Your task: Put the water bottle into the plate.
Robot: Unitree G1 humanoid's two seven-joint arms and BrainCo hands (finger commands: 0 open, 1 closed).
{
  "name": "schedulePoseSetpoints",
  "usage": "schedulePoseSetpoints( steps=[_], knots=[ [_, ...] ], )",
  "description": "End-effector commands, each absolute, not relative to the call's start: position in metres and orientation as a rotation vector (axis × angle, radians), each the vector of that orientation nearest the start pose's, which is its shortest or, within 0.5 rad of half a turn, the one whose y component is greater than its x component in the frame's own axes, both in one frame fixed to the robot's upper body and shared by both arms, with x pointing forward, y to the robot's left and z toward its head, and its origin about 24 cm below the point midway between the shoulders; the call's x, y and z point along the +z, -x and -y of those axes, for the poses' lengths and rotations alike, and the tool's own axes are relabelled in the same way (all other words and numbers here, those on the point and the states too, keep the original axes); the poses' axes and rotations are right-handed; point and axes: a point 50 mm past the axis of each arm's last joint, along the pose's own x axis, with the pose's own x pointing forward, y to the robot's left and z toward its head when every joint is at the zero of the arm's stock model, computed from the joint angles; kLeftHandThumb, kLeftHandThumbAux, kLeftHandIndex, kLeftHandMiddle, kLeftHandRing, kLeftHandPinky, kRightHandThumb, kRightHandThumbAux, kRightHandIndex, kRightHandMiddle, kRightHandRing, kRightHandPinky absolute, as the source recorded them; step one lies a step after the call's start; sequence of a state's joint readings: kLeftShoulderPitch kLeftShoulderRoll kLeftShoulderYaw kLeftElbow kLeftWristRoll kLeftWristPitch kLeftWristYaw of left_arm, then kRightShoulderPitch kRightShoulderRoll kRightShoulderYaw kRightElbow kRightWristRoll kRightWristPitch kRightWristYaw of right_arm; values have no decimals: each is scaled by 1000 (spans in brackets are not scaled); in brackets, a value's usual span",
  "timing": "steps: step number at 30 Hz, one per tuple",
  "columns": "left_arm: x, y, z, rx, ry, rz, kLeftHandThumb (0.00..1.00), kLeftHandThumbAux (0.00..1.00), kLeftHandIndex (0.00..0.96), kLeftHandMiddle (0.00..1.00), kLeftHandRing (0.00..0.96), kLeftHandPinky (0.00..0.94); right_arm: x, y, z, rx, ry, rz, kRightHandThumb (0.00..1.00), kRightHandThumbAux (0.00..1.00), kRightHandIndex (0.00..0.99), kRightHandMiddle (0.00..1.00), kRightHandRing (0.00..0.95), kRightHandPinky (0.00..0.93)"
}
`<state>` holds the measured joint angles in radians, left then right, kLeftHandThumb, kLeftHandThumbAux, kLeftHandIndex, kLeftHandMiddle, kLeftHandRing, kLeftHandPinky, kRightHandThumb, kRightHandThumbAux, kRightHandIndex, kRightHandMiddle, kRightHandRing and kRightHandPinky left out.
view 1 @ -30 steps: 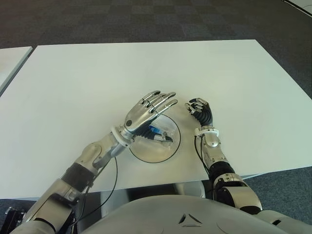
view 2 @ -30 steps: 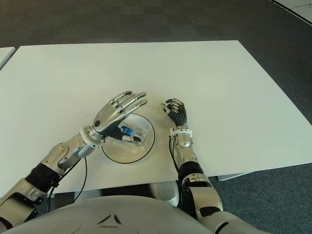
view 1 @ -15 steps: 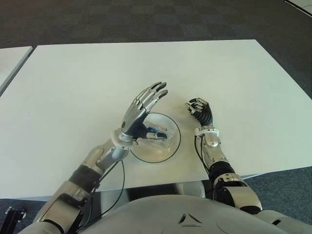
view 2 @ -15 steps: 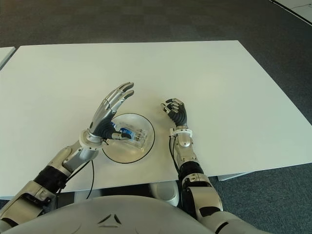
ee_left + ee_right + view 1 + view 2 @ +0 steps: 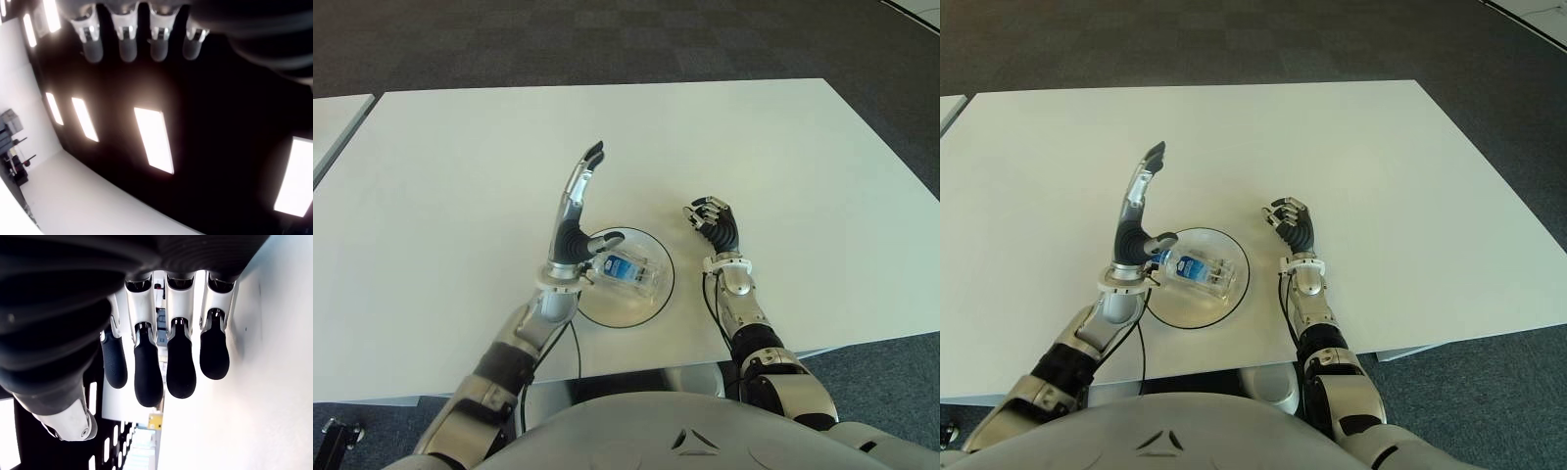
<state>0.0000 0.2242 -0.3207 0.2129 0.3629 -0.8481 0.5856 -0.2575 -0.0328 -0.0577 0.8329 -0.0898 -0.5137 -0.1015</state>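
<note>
**Bottle in plate, left hand released**

White table [image 5: 783,147] fills the frame. Left hand [image 5: 576,220] stands upright left of centre, fingers straight, pressed together, holding nothing: looks like a release. Right hand [image 5: 715,223], right of the plate, fingers loosely curled, empty. Round plate [image 5: 607,308] at lower centre; water bottle [image 5: 628,272] lies on its side inside.

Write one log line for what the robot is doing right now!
water bottle: lying in plate | left hand: open, raised beside plate, holds nothing | right hand: curled, idle, right of plate
</note>
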Motion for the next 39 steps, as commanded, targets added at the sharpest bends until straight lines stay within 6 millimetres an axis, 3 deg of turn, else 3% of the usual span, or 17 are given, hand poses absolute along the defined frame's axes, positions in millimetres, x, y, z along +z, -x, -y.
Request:
schedulePoseSetpoints(
  steps=[1, 6, 11, 15, 22, 29, 39],
  knots=[
    [52, -197, -142, 18, 4, 576, 143, 263, 0, 0, 0, 0, -73, -240, 158, -53, 102, -311, 708, 725, 435, 667, 661, 664],
    [25, -195, -151, 56, 331, 418, 169, 278, 0, 0, 0, 0, -73, -240, 158, -52, 101, -314, 707, 725, 436, 671, 666, 664],
    [23, -198, -158, 75, 399, 404, 172, 325, 14, 5, 0, 0, -73, -240, 157, -60, 93, -315, 708, 725, 436, 671, 665, 659],
    [16, -201, -173, 112, 278, 354, 171, 419, 186, 85, 18, 22, -73, -240, 157, -58, 91, -315, 708, 725, 436, 668, 659, 653],
    [2, -200, -191, 177, 136, 263, 184, 498, 297, 210, 156, 200, -72, -240, 158, -53, 100, -309, 708, 725, 436, 673, 662, 659],
    [-34, -199, -212, 299, -30, 125, 153, 611, 457, 470, 435, 457, -68, -241, 158, -54, 114, -286, 709, 725, 436, 675, 663, 656],
    [-33, -205, -199, 290, -201, 109, 96, 878, 585, 666, 653, 648, -66, -241, 158, -50, 112, -278, 708, 726, 435, 672, 663, 662]
  ],
)
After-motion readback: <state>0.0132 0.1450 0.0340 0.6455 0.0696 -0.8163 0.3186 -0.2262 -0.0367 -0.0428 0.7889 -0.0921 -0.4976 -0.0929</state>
